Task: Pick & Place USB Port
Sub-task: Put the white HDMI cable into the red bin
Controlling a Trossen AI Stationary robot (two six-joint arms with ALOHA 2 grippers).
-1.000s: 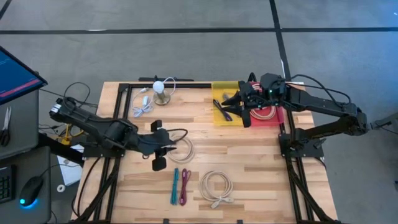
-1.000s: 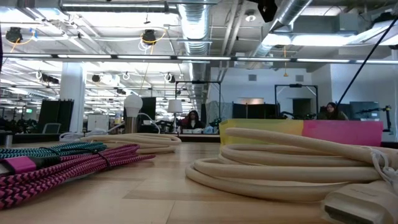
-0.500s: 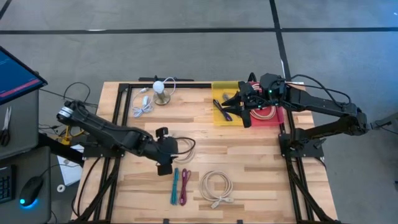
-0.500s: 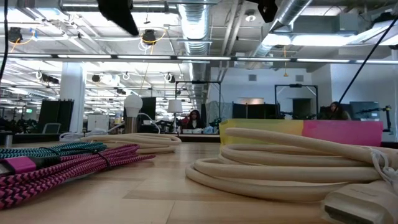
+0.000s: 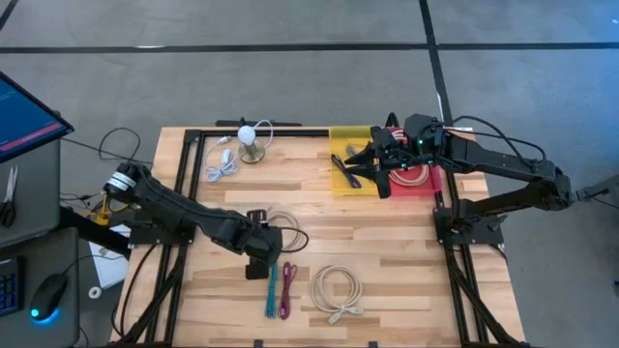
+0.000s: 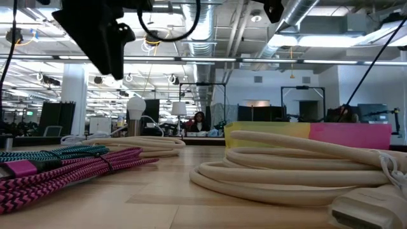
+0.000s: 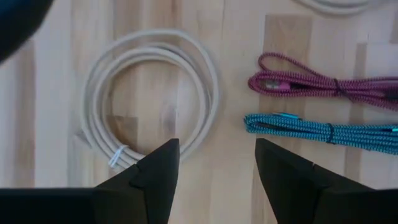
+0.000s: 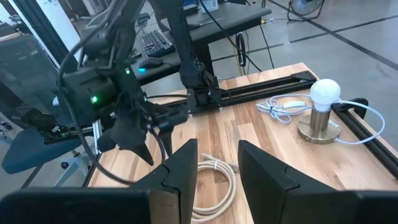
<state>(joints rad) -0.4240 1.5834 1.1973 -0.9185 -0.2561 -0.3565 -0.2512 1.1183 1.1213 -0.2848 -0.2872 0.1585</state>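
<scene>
Left tool fingers apart, hovering mid-tabletop over teal cable and white coil, right tool spread above yellow bin at far edge

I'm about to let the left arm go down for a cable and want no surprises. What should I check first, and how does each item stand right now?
1. Left gripper fingers open: ok, a clear gap shows in the wrist view.
2. Left gripper empty: ok, nothing between its fingers.
3. Target aligned: cannot tell; the fingers frame the gap between the white cable coil and the teal cable.
4. Teal cable and pink cable separate: ok, they lie side by side, apart.
5. Right gripper out of the way: ok, it hangs over the yellow bin.
</scene>
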